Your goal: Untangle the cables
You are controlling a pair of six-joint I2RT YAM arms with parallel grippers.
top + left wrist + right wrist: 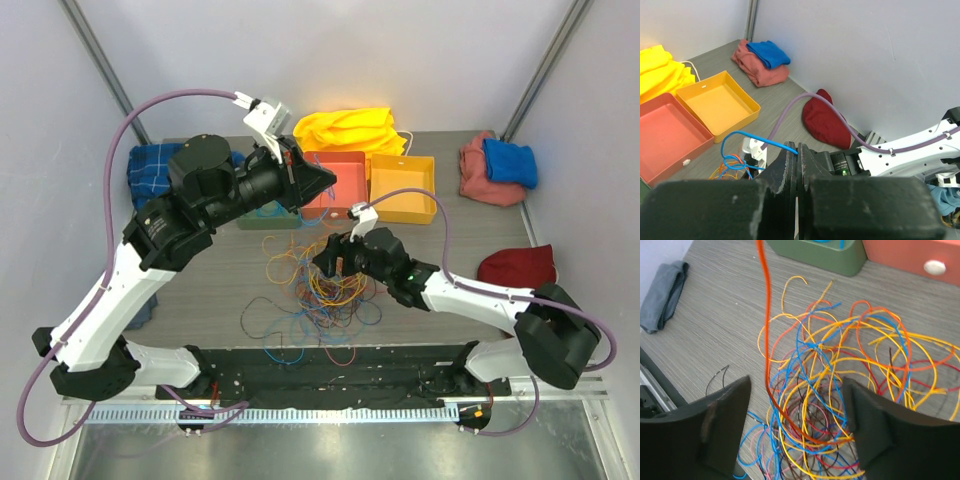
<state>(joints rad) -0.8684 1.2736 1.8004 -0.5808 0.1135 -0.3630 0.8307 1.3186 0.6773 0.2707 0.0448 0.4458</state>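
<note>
On table (222, 276), cables (320, 290) tangled, all directions

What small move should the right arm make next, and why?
Probably lower the right gripper and close it on the orange cable that passes between its open fingers. The left gripper pinches a blue cable above the tangle, so a second hold could let the strands be pulled apart.

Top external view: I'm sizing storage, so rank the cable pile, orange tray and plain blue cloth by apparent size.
1. cable pile
2. orange tray
3. plain blue cloth
The gaps are clear; no ties.
</note>
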